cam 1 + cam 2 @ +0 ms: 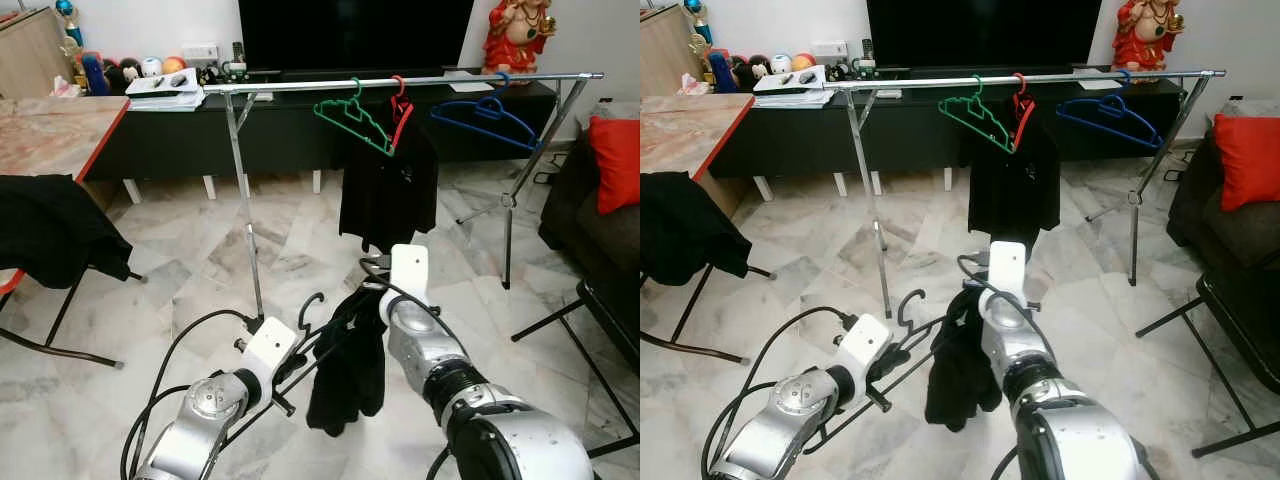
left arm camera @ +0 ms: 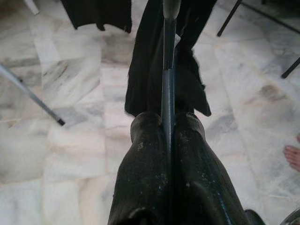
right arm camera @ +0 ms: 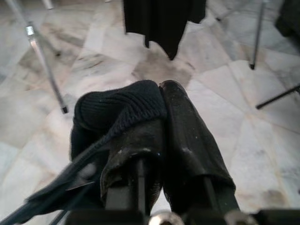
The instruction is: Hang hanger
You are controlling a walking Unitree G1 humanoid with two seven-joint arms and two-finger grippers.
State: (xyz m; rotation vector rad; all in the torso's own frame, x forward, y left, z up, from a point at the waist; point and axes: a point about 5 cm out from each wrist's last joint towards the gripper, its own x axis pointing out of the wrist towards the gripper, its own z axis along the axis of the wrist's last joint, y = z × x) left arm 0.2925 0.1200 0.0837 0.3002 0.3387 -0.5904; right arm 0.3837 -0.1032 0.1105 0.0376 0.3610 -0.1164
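Note:
A black hanger carrying a black garment hangs low between my two arms, in front of the clothes rack's silver rail. My left gripper is shut on the hanger's thin bar, with the garment draped beyond the fingertips. My right gripper is shut on the garment's knit fabric at the hanger's other end. On the rail hang a green hanger, a red hanger with a black shirt, and a blue hanger.
A chair with a black cloth stands at the left. Behind the rack runs a black TV console. At the right are a sofa with a red cushion and black folding legs. A person's foot rests on the floor.

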